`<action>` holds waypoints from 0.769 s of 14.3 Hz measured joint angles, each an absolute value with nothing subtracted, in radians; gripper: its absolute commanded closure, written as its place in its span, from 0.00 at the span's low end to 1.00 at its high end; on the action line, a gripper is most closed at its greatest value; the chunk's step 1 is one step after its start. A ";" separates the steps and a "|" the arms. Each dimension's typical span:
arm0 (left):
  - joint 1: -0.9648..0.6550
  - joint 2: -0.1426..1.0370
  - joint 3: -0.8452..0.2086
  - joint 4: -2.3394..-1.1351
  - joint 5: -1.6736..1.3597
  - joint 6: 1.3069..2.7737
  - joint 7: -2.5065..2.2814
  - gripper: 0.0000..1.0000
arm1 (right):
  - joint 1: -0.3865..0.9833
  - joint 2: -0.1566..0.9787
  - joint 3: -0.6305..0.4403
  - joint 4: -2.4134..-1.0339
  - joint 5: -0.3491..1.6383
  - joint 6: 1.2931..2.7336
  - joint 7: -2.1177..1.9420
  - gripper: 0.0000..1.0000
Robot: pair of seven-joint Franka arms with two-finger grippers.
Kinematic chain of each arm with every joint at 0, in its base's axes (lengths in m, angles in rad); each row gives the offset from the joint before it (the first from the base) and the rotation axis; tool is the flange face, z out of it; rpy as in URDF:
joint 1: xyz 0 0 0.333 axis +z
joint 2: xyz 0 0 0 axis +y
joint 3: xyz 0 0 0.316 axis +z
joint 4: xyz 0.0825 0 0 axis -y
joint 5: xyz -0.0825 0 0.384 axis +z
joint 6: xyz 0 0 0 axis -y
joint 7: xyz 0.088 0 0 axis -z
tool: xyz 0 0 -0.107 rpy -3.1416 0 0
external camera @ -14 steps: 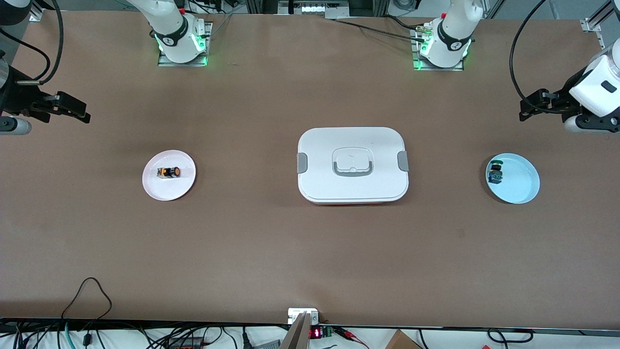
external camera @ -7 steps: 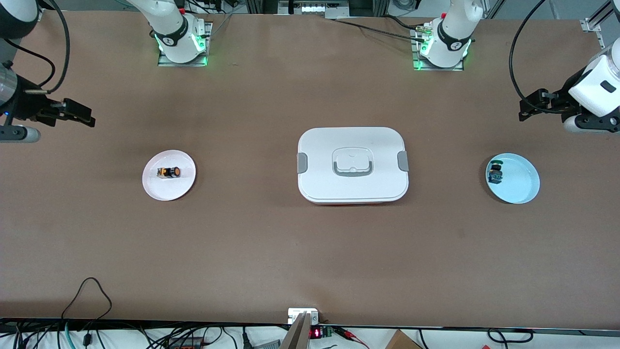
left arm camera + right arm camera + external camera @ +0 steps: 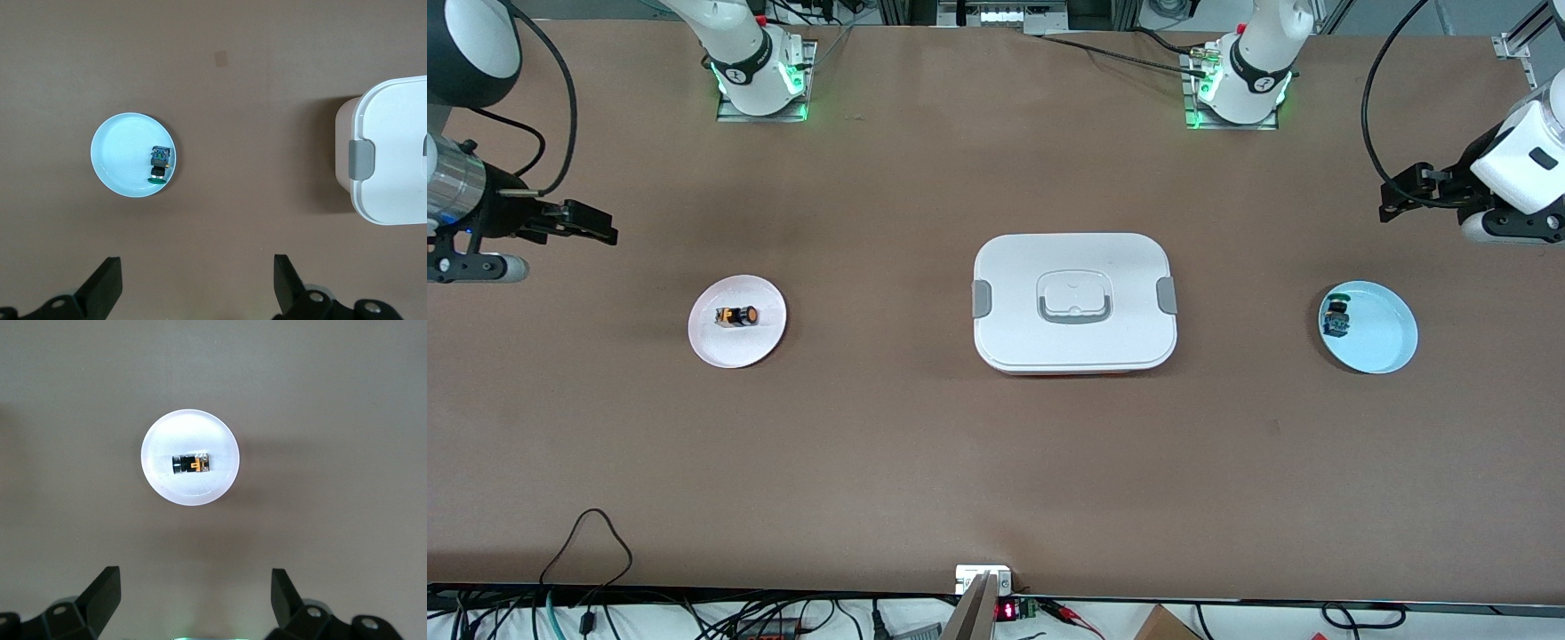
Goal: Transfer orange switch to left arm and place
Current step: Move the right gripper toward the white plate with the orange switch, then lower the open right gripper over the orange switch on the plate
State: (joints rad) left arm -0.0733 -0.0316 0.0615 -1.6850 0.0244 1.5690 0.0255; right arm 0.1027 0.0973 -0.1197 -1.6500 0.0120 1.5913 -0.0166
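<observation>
The right gripper (image 3: 596, 227) hangs in the air over bare table at the right arm's end, its two black fingers (image 3: 100, 593) spread wide apart with nothing between them. Near it, toward the middle of the table, sits a pale pink plate (image 3: 710, 345), and the orange switch (image 3: 736, 316) lies on its side in the middle of that plate, orange cap pointing toward the box. The white lidded box (image 3: 1074, 356) stands at the centre of the table, grey clips on its two short sides and a recessed handle on top, well apart from both plates. At the left arm's end, the left gripper (image 3: 1400, 194) hovers over bare table, its fingers (image 3: 107, 287) likewise wide apart and empty. Near it rests a light blue plate (image 3: 1383, 333), with a small green-capped switch (image 3: 1336, 316) lying close to the rim on the side toward the box.
</observation>
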 measured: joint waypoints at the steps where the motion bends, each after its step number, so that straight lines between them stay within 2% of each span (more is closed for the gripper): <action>1: -0.073 -0.032 0.061 -1.685 0.024 1.569 0.026 0.00 | 0.105 0.107 -0.120 -1.650 0.012 1.603 -0.017 0.00; 8: -0.074 -0.032 0.061 -1.684 0.024 1.569 0.026 0.00 | 0.112 0.217 -0.119 -1.655 -0.029 1.716 -0.016 0.00; 11: -0.074 -0.032 0.061 -1.684 0.024 1.569 0.026 0.00 | 0.129 0.233 -0.119 -1.707 -0.029 1.795 -0.015 0.00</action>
